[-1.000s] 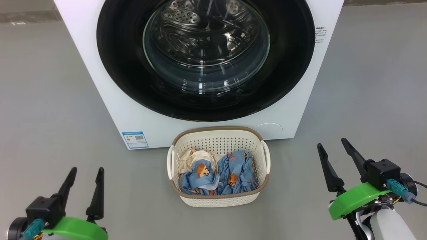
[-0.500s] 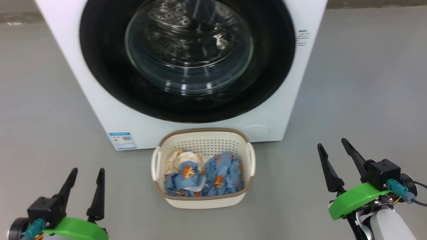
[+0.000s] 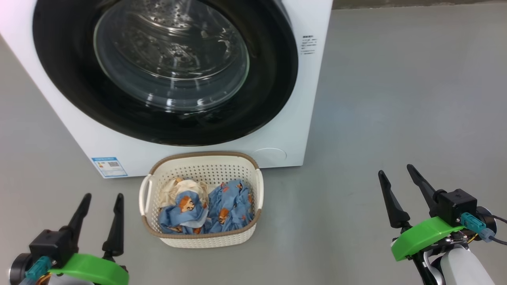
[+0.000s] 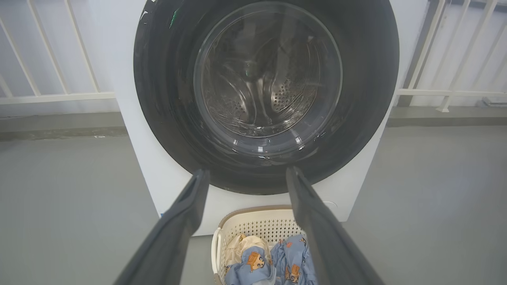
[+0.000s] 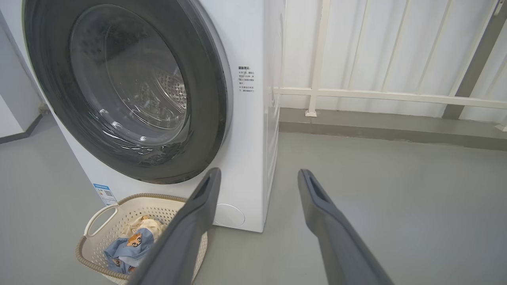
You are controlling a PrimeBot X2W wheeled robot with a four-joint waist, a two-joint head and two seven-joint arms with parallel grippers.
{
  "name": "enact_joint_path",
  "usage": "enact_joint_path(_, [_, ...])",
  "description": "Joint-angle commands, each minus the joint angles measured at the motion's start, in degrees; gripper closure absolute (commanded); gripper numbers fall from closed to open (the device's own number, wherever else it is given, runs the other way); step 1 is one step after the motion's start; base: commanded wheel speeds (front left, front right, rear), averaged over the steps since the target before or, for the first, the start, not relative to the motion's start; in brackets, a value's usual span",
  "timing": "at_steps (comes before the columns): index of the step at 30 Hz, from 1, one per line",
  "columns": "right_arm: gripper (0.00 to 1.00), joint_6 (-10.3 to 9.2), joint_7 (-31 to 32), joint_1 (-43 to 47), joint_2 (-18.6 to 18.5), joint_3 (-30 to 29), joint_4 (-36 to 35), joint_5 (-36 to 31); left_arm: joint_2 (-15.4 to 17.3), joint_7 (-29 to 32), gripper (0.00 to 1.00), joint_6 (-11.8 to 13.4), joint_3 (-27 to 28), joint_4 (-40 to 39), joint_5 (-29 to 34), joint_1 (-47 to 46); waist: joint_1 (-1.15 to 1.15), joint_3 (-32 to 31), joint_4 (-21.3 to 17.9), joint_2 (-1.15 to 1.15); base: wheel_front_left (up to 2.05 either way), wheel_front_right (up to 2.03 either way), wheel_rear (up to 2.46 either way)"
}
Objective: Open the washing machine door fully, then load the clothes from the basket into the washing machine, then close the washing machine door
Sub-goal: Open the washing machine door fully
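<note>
The washing machine (image 3: 301, 118) stands white and upright ahead, its door (image 3: 273, 67) shut flush, black rim around a clear glass bowl (image 3: 170, 59). Right in front of it on the floor sits the cream basket (image 3: 200, 237), holding the light-blue printed clothes (image 3: 225, 209), one with a cream part. My left gripper (image 3: 103, 196) hovers open at the lower left, just left of the basket, holding nothing. My right gripper (image 3: 394, 169) is open and empty, well to the basket's right. The left wrist view faces the door (image 4: 368, 79) head-on. The right wrist view sees the door (image 5: 206, 99) obliquely, past the machine's right corner.
Grey floor (image 3: 396, 99) spreads wide to the right of the machine. A white railing (image 5: 356, 95) on a low kerb runs behind it, and the railing (image 4: 51, 95) continues on the left side. A small blue label (image 3: 109, 166) marks the machine's lower left front.
The head camera has turned right, so the machine and basket sit further left in the picture. Both grippers keep their places and stay open.
</note>
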Motion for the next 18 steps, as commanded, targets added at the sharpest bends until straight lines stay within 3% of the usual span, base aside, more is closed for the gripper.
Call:
enact_joint_path(1, [0.00, 0.09, -0.7, -1.9, -0.2, 1.1, -1.5, 0.0, 1.3, -0.6, 0.00, -0.1, 2.1, -1.7, 0.4, -2.3, 0.00, 0.0, 0.0, 0.00, 0.39, 0.39, -0.77])
enact_joint_path(18, [0.00, 0.09, -0.7, -1.8, 0.0, 0.5, -2.0, -0.1, 0.7, -0.6, 0.00, -0.1, 2.2, -3.6, 2.0, -1.3, 0.00, 0.6, 0.3, 0.00, 0.04, 0.04, -0.09])
